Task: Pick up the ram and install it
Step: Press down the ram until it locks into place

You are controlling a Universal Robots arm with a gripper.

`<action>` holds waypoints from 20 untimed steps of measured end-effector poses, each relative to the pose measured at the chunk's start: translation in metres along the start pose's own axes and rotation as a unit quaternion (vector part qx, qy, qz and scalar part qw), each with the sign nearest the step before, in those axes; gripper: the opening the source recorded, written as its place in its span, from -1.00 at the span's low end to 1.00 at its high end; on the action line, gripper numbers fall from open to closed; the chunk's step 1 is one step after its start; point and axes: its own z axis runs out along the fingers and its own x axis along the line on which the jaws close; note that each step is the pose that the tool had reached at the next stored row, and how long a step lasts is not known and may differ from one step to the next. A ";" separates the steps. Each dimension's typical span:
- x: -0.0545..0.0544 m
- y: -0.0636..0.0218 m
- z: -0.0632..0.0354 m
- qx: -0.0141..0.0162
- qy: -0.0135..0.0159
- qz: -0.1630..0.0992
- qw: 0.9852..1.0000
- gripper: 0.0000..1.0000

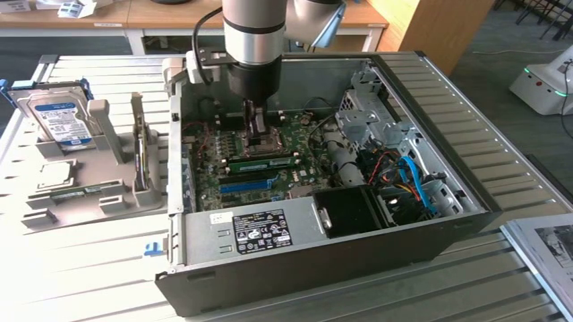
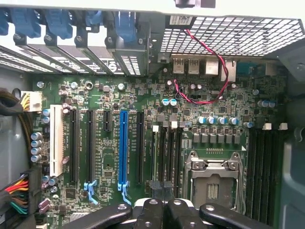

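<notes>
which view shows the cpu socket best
The wrist view: the cpu socket lies open to it, metal frame and pin field plain. In the exterior view the claw hangs over the cpu socket, covering much of it.

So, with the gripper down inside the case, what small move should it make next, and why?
Probably a short, straight lift. The gripper is shut low over the motherboard, and the ram already stands on edge just beside it, apparently in its slot; I cannot tell whether it is fully seated.
</notes>
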 end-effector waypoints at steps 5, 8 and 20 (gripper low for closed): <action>0.000 -0.0020 -0.0019 -0.004 0.000 0.000 1.000 -0.80; 0.000 -0.0032 -0.0028 -0.006 0.000 0.000 1.000 -0.80; 0.000 -0.0054 -0.0058 -0.011 0.000 0.000 1.000 -0.80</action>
